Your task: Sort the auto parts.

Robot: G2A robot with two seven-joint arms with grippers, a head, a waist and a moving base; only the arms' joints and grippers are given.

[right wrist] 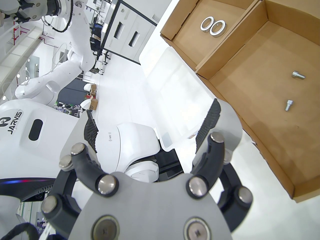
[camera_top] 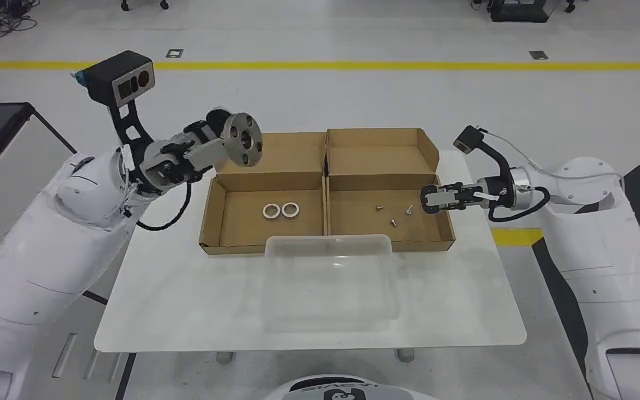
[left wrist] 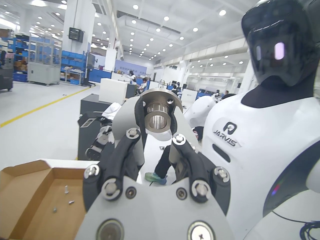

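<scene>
My left gripper (camera_top: 228,142) (left wrist: 157,126) is shut on a flanged metal bushing (camera_top: 243,138) (left wrist: 155,119), held in the air over the back-left compartment of a four-part cardboard box (camera_top: 326,182). Two metal rings (camera_top: 281,210) (right wrist: 213,26) lie side by side in the front-left compartment. Three small bolts (camera_top: 394,214) (left wrist: 66,189) (right wrist: 298,75) lie in the front-right compartment. My right gripper (camera_top: 428,198) (right wrist: 150,126) hangs open over that compartment's right edge, with nothing between its fingers.
A clear plastic bin (camera_top: 330,280) (right wrist: 172,86) stands on the white table (camera_top: 160,310) just in front of the box. The back-right compartment (camera_top: 375,160) holds nothing. The table's edges lie close on either side of the box.
</scene>
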